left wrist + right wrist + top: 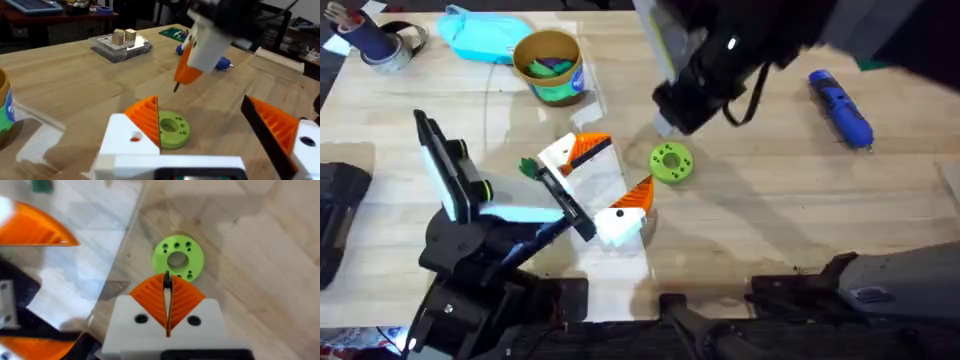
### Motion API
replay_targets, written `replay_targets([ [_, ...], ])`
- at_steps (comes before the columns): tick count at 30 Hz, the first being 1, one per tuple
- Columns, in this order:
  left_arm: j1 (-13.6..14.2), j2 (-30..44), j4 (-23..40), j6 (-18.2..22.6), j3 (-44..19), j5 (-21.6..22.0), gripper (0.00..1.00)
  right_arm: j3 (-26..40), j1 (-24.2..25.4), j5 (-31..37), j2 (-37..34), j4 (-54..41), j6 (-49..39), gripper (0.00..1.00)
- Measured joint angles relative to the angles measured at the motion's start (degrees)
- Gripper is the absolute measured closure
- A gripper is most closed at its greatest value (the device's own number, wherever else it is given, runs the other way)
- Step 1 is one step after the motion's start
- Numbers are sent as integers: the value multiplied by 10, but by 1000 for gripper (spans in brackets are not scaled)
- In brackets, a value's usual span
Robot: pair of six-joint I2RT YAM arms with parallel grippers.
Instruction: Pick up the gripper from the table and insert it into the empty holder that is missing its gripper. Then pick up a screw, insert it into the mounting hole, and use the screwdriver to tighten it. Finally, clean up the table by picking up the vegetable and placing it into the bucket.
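The step in hand looks like the screw step. The right gripper (pixel 167 286) is clenched on a thin dark screw (pixel 176 88), which pokes from between its orange pads, tip down.

It hangs above a lime-green disc (pixel 671 162) lying near the middle of the worktop. The right arm reaches in from the upper right, rising high and dark under the overhead camera, its wrist bent so the fingers point down.

The gripper (pixel 582 150), a white block with an orange ribbed pad, sits just left of the disc at the far end of the holder (pixel 567 200), apparently already seated on that black bar. In the left wrist view a small hole shows in its white face.

The left gripper (pixel 215 130) is spread wide, grasping nothing, and is held well above the worktop and level, aimed at the disc.

Next, the screw likely needs carrying left and lining up with that hole, a fine alignment.

The screwdriver (pixel 840 108) lies near the far right corner. The vegetable (pixel 528 167) lies beside the holder, and the bucket (pixel 552 68) stands near the far edge.
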State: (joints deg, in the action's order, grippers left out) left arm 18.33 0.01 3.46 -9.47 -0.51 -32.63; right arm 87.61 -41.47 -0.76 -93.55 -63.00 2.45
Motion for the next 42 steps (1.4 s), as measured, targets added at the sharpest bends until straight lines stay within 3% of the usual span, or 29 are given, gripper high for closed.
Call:
replay_targets([
  [5, 0, 0, 0, 0, 0, -14, 10, 97, -12, -2, 8, -44, -9, 994],
  [10, 0, 0, 0, 1, 0, -32, 10, 137, -51, -28, 10, -47, -26, 994],
  [22, 0, 0, 3, 45, 0, -109, 10, 139, -133, -53, 10, -33, -31, 994],
  [42, 0, 0, 4, 48, 0, -115, 10, 139, -141, -53, -8, 1, -24, 994],
])
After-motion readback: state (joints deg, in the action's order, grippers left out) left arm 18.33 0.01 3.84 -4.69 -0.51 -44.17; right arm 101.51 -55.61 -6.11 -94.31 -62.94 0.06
